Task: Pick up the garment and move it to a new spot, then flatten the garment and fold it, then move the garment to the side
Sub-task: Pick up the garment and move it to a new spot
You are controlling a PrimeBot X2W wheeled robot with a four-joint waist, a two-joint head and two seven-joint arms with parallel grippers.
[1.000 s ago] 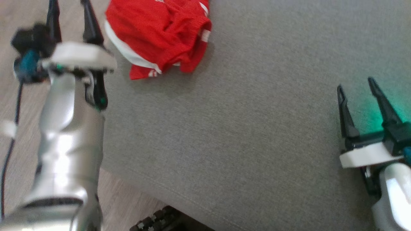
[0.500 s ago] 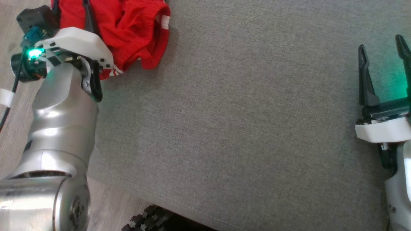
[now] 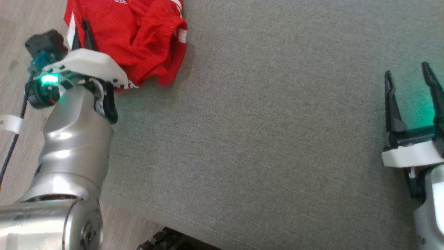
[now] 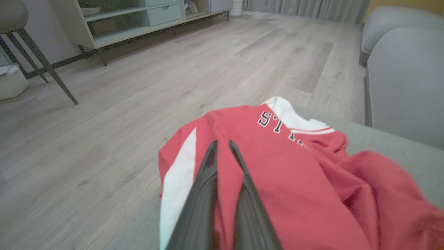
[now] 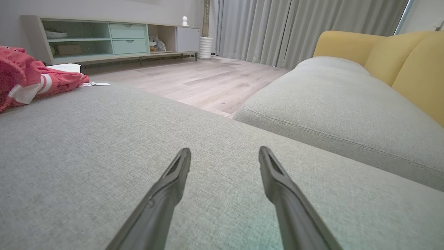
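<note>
Pinching red garment (image 4: 277, 173) at couch (image 3: 277, 139) edge — left claw (image 4: 221, 142) narrow; right claw (image 5: 224, 150) wide, well apart.

Cushion (image 3: 260, 139) wide open, one heap in the way
I have bare fabric across middle and right; the shirt (image 3: 145, 38) crowds the far-left corner by the floor (image 3: 10, 21).

Garment (image 3: 145, 38) on the grey cushion (image 3: 260, 139).
Red fabric with white side panels and collar lay crumpled in 1 heap near the cushion's edge, its outlined white lettering facing up.
</note>
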